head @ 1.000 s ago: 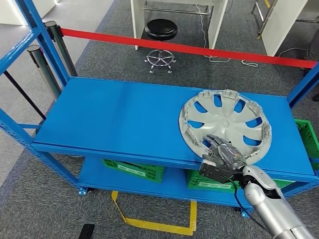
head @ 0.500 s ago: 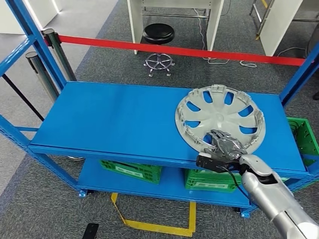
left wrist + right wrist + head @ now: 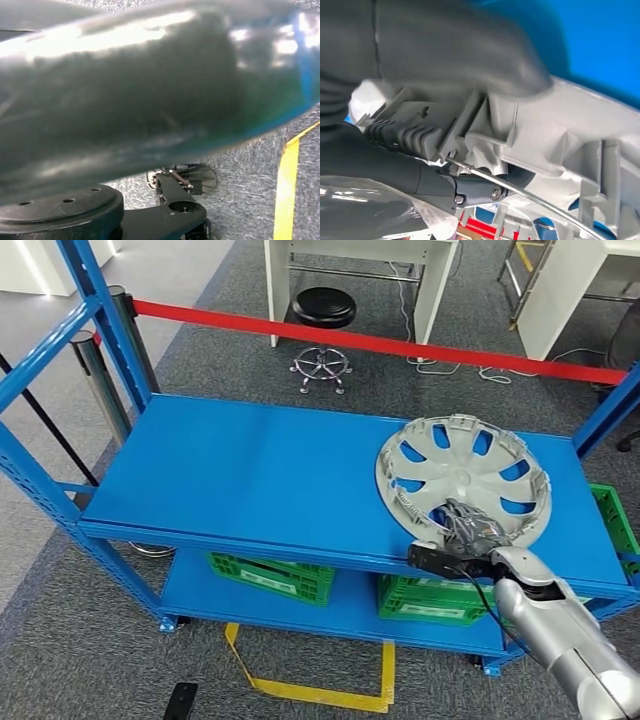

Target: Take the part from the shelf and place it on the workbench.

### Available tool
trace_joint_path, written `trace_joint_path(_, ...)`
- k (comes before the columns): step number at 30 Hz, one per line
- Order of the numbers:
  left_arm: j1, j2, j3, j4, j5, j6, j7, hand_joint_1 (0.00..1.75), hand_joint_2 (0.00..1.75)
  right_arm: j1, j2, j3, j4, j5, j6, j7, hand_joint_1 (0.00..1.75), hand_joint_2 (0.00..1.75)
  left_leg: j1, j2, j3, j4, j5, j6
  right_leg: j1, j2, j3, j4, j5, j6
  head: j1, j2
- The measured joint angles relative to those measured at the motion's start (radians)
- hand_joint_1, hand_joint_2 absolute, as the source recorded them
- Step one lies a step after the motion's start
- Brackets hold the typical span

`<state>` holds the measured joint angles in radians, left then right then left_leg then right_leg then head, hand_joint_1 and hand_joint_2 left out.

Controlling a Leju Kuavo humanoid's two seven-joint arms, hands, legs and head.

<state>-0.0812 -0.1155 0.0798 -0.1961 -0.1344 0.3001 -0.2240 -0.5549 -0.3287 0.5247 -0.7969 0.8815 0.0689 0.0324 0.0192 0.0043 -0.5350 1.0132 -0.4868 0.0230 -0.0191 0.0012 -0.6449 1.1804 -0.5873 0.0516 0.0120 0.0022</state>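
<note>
A big grey hubcap (image 3: 462, 478) lies flat on the top board of the blue shelf (image 3: 249, 480), over toward its right end, with its hollow inside facing up. Blue shows through the gaps between its spokes, and little clips stand up all around its rim.

The right hand (image 3: 469, 527) comes in from below on a shiny silver arm (image 3: 562, 640) and sits on the near edge of the hubcap. In the right wrist view the thick grey thumb (image 3: 444, 47) lies over the rim and the darker fingers (image 3: 405, 136) are tucked against the ribs and clips of the hubcap (image 3: 561, 135) — so the hand grips the rim. A thin wire ring runs along the inside of the rim there. The hubcap rests on the shelf board.

The left hand can't be made out in the left wrist view, which is blurry — I can't tell if it is open or closed. That view looks down at grey carpet with a strip of yellow tape (image 3: 286, 190).

Under the top board, green crates (image 3: 272, 578) sit on the lower board. Behind the shelf a red belt (image 3: 377, 342) stretches across, and past it stands a black round stool (image 3: 323, 308) by a white desk (image 3: 362, 270). Yellow tape (image 3: 317, 690) marks the carpet in front of the shelf.
</note>
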Motion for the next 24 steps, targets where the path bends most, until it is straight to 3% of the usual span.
trace_joint_path(1,0.0,0.001,0.001,0.0,0.0,0.0,0.0,0.0,0.0,-0.008,0.007,0.002,0.012,0.0,0.001,-0.003,0.0,1.75,-0.003,0.003,-0.002,0.0,0.0,0.001,0.001,0.0,-0.03,0.062,-0.024,-0.002,0.0,0.0)
trace_joint_path(2,0.001,0.002,0.002,0.0,0.001,-0.001,0.0,0.0,0.0,-0.015,0.013,0.003,0.024,-0.001,0.003,-0.005,0.0,1.75,-0.006,0.006,-0.003,0.001,0.0,0.002,0.002,0.0,-0.047,0.098,-0.03,-0.004,0.0,0.0)
trace_joint_path(3,0.0,0.003,0.002,0.0,0.001,-0.002,0.001,0.0,0.0,-0.022,0.017,0.003,0.033,-0.002,0.005,-0.008,0.0,1.75,-0.007,0.008,-0.002,0.001,0.0,0.003,0.004,0.0,-0.044,0.093,-0.015,-0.008,0.0,0.0)
trace_joint_path(5,-0.004,0.002,0.003,0.0,0.0,-0.003,0.002,0.0,0.0,-0.038,0.022,0.005,0.05,-0.006,0.017,-0.016,0.0,1.75,-0.009,0.01,0.003,0.001,-0.001,0.003,0.011,0.0,0.018,-0.025,0.054,-0.021,0.0,0.0)
trace_joint_path(7,-0.013,-0.002,0.004,0.0,-0.002,-0.001,0.002,0.0,0.0,-0.057,0.022,0.005,0.062,-0.013,0.034,-0.027,0.0,1.75,-0.012,0.011,0.004,0.002,-0.003,-0.001,0.018,-0.001,0.078,-0.148,0.098,-0.032,-0.001,0.0)
trace_joint_path(8,-0.017,-0.004,0.004,0.0,-0.003,0.0,0.003,0.0,0.0,-0.065,0.022,0.005,0.067,-0.017,0.042,-0.033,0.0,1.75,-0.012,0.011,0.004,0.001,-0.003,-0.005,0.021,-0.002,0.09,-0.175,0.102,-0.035,-0.001,0.0)
trace_joint_path(12,-0.023,-0.009,0.004,-0.001,-0.009,0.007,0.004,0.0,0.0,-0.08,0.027,0.008,0.081,-0.03,0.053,-0.048,0.0,1.75,-0.009,0.008,0.002,0.014,-0.015,-0.024,0.021,-0.007,0.105,-0.196,0.114,-0.048,-0.002,0.0)
trace_joint_path(13,-0.023,-0.009,0.004,-0.001,-0.01,0.008,0.004,0.0,0.0,-0.082,0.029,0.009,0.082,-0.032,0.053,-0.05,0.0,1.75,-0.01,0.006,-0.011,0.046,-0.036,-0.027,0.018,-0.009,0.111,-0.202,0.12,-0.051,-0.004,0.0)
trace_joint_path(16,-0.016,-0.007,0.005,-0.001,-0.011,0.01,0.004,0.0,0.0,-0.083,0.039,0.009,0.092,-0.036,0.054,-0.051,0.0,1.75,-0.008,0.003,-0.09,0.221,-0.127,-0.038,0.014,-0.011,0.11,-0.205,0.125,-0.056,-0.005,0.0)
trace_joint_path(17,-0.011,-0.006,0.005,-0.001,-0.011,0.01,0.004,0.0,0.0,-0.084,0.042,0.009,0.096,-0.036,0.054,-0.051,0.0,1.75,-0.007,0.003,-0.107,0.258,-0.138,-0.042,0.014,-0.01,0.109,-0.205,0.124,-0.056,-0.005,0.0)
trace_joint_path(18,-0.008,-0.005,0.006,-0.001,-0.011,0.011,0.004,0.0,0.0,-0.084,0.044,0.009,0.099,-0.036,0.054,-0.051,0.0,1.75,-0.006,0.003,-0.108,0.262,-0.129,-0.045,0.013,-0.009,0.108,-0.205,0.124,-0.056,-0.005,0.0)
trace_joint_path(19,-0.005,-0.004,0.006,-0.001,-0.011,0.011,0.004,0.0,0.0,-0.084,0.045,0.009,0.102,-0.036,0.054,-0.051,0.0,1.75,-0.004,0.003,-0.091,0.226,-0.101,-0.048,0.012,-0.009,0.109,-0.204,0.124,-0.054,-0.005,0.0)
trace_joint_path(21,-0.006,-0.003,0.007,-0.001,-0.011,0.013,0.004,0.0,0.0,-0.089,0.047,0.009,0.108,-0.035,0.054,-0.049,0.0,1.75,-0.001,0.003,-0.027,0.092,-0.037,-0.052,0.011,-0.008,0.11,-0.198,0.122,-0.046,-0.005,0.0)
trace_joint_path(23,-0.01,-0.003,0.008,-0.001,-0.008,0.017,0.007,0.0,0.0,-0.095,0.049,0.01,0.115,-0.033,0.055,-0.048,0.0,1.75,0.0,-0.001,0.013,0.004,-0.008,-0.043,0.014,-0.005,0.108,-0.192,0.119,-0.034,-0.002,0.0)
trace_joint_path(24,-0.011,-0.004,0.009,-0.001,-0.006,0.019,0.009,0.0,0.0,-0.097,0.051,0.012,0.12,-0.033,0.056,-0.048,0.4,1.75,-0.001,-0.004,0.016,-0.005,-0.008,-0.035,0.016,-0.003,0.108,-0.192,0.119,-0.028,-0.001,0.0)
